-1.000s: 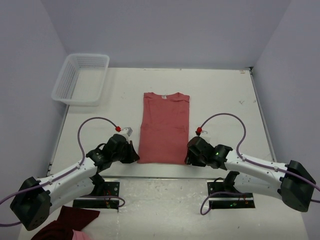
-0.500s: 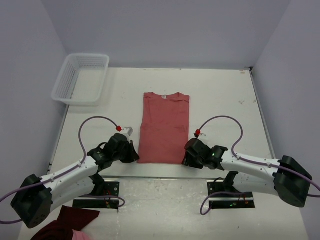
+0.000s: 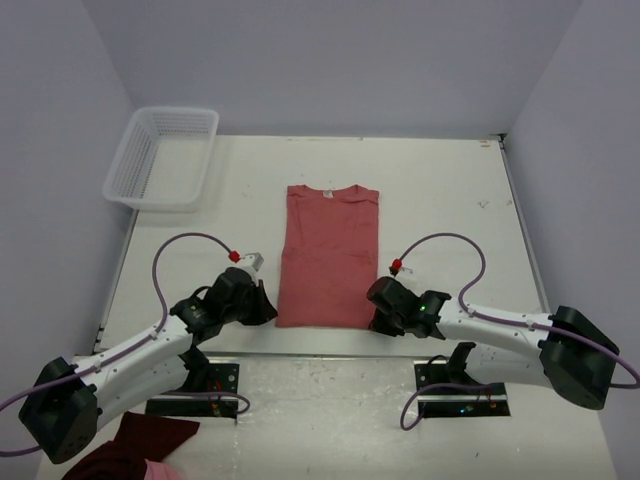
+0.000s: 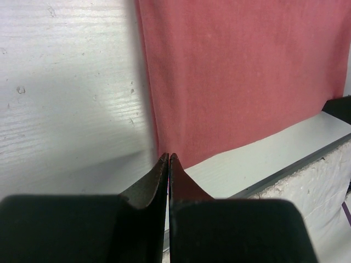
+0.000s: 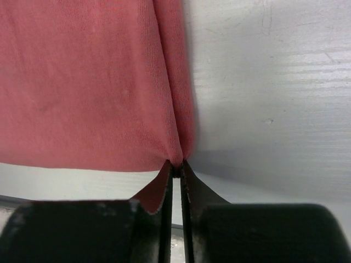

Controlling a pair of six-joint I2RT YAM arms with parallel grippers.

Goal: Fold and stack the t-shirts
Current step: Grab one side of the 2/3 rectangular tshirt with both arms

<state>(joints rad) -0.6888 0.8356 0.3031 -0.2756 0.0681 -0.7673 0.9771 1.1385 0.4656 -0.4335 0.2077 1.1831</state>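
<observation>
Salmon-red t-shirt [image 3: 330,255], near hem: that is where both sets of jaws sit. The right gripper [image 5: 175,164] has its two dark fingers drawn almost together on the shirt's near right corner, and the cloth puckers into the pinch, with creases running up from it. The left gripper [image 4: 168,158] has its fingers pressed flat against each other, tips right at the near left corner. From where I stand the tips and the cloth edge meet, but I cannot tell whether any fabric is caught between them.

Both wrists are down low, close to the white table [image 3: 440,190], the fingers pointing away from the bases and slightly inward. The left arm reaches up from the near left corner on a diagonal, its purple cable [image 3: 190,240] looping above the wrist. The right arm lies lower and nearly sideways, coming in from the near right, with its own cable [image 3: 450,238] arching over it.

The shirt lies flat in the middle of the table as a tall narrow panel, sleeves tucked in, collar and small white neck label [image 3: 325,193] at the far end. A white mesh basket [image 3: 175,110] sits at the far left corner, well apart from the shirt. A dark maroon cloth [image 3: 140,440] is heaped off the table by the left base.
</observation>
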